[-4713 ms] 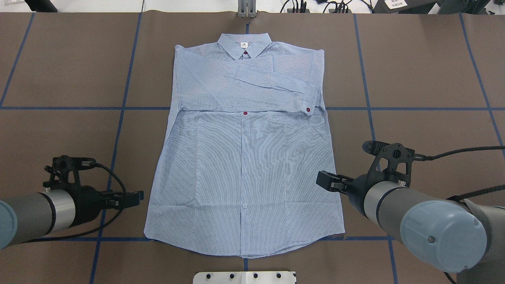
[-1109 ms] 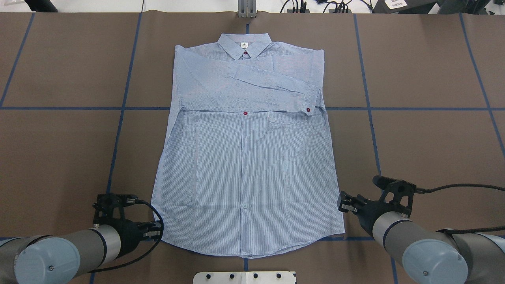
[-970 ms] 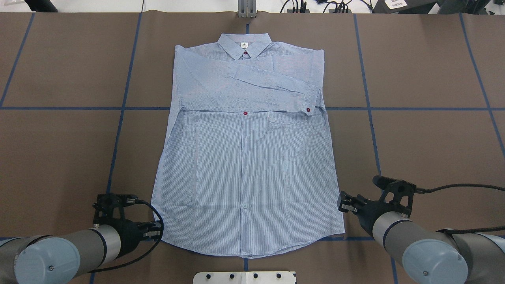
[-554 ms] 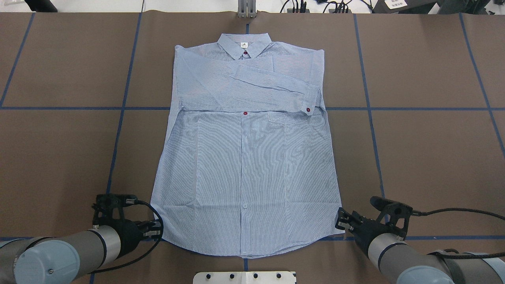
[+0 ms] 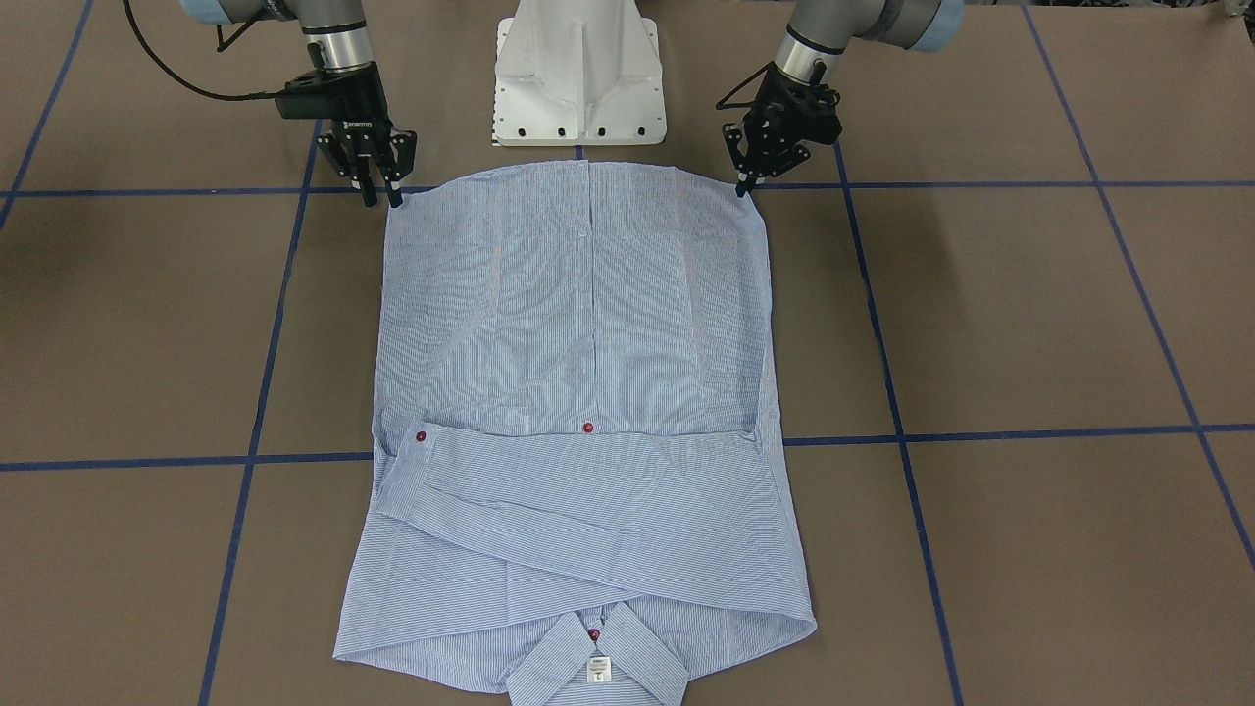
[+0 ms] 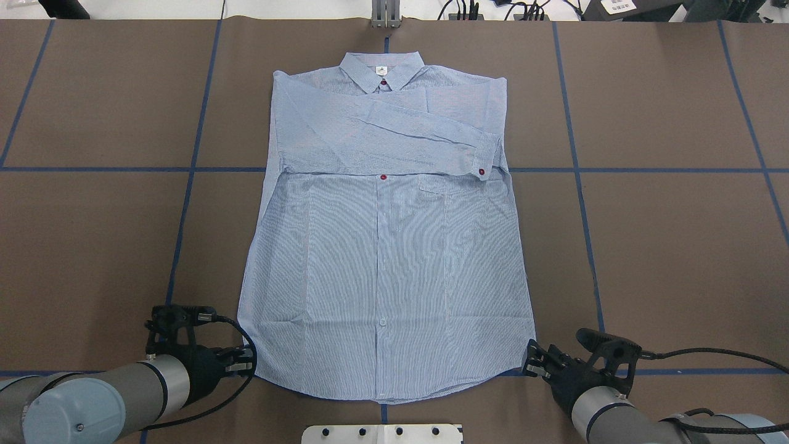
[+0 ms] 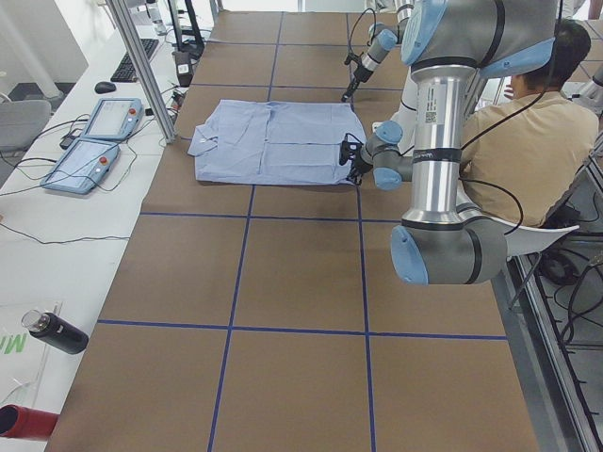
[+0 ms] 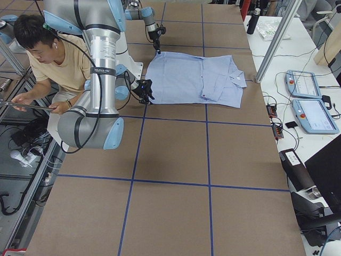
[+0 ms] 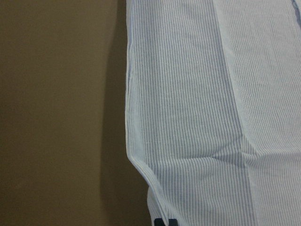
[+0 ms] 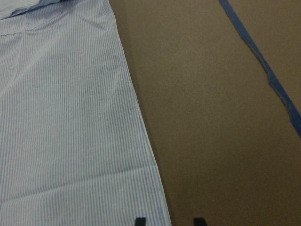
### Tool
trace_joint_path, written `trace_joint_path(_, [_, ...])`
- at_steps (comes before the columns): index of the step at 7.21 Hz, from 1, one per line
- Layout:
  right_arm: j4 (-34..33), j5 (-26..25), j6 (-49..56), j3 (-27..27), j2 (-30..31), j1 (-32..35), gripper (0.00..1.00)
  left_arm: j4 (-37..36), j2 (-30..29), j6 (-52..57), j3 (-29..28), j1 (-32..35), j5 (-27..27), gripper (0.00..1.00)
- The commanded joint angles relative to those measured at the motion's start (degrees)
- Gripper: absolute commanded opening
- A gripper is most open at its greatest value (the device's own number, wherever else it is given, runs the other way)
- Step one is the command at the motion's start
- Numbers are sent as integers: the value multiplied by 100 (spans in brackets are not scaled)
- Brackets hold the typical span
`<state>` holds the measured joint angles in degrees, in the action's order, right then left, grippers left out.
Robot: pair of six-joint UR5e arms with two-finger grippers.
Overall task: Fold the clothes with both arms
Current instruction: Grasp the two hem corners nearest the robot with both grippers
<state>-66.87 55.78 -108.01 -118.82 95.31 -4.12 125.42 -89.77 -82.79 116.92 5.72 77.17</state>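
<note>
The light blue striped shirt (image 6: 382, 246) lies flat, front up, on the brown table, collar far from me and both sleeves folded across the chest. My left gripper (image 6: 246, 365) is at the hem's left corner, shut on the cloth edge; the left wrist view shows the shirt (image 9: 211, 117) running down into the closed fingertips (image 9: 164, 221). My right gripper (image 6: 529, 364) is open at the hem's right corner. In the right wrist view its two fingertips (image 10: 139, 221) stand apart with the shirt's side edge (image 10: 61, 117) between them. The front-facing view shows the left gripper (image 5: 742, 188) narrow and the right gripper (image 5: 380, 193) spread.
The white pedestal base (image 5: 578, 69) stands just behind the hem. Blue tape lines (image 6: 185, 203) grid the table. A seated operator (image 7: 513, 141) is behind the robot. Control pendants (image 7: 94, 137) and cables lie past the collar end.
My right gripper has moved back along the shirt's right edge to the hem corner. My left gripper, earlier beside the shirt, has stayed at the left hem corner for the last second.
</note>
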Motion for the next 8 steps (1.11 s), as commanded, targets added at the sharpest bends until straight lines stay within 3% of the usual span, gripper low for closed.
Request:
trace_joint_path(1, [-1,-58,-18,95,-65,-62,42,0,3,0,7,0,0,0])
trace_joint_path(4, [-1,-67,-44,130,-109,-115,37,-9,3,0,15,0,0,0])
trace_joint_path(6, [-19,-129,-185,200,-205,-194,20,-9,-5,0,24,0,0,0])
trace_joint_path(7, [-27,-138,-185,201,-214,-194,0,-9,-5,0,24,0,9,0])
trace_joint_path(8, [-19,-129,-185,175,-223,-194,0,0,-5,0,24,0,9,0])
